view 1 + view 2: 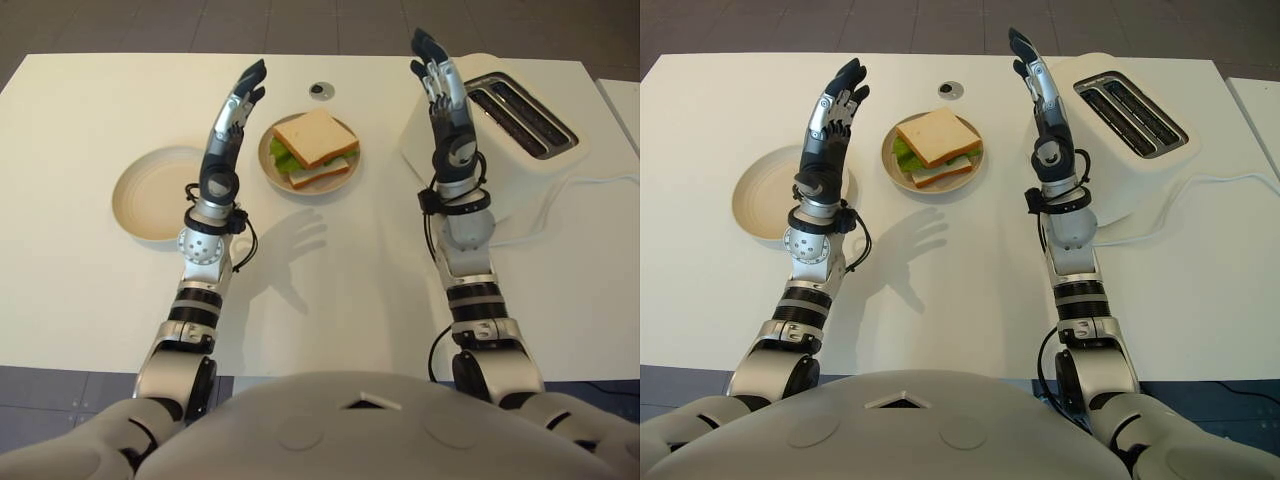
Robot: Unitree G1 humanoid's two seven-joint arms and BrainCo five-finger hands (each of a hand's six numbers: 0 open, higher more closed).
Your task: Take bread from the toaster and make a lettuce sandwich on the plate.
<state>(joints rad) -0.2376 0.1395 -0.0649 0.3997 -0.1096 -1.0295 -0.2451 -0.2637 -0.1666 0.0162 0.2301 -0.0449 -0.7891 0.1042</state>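
Observation:
A sandwich (314,146) of two bread slices with green lettuce between them lies on a small plate (271,165) at the table's middle back. The white toaster (500,125) stands at the back right, both slots dark, with no bread sticking out. My left hand (234,118) is raised just left of the sandwich plate, fingers stretched out, holding nothing. My right hand (440,85) is raised between the sandwich and the toaster, close to the toaster's left side, fingers straight, holding nothing.
A second, larger beige plate (150,195) lies bare at the left. A small dark round fitting (321,90) sits in the tabletop behind the sandwich. The toaster's white cable (560,215) runs along the table to the right edge.

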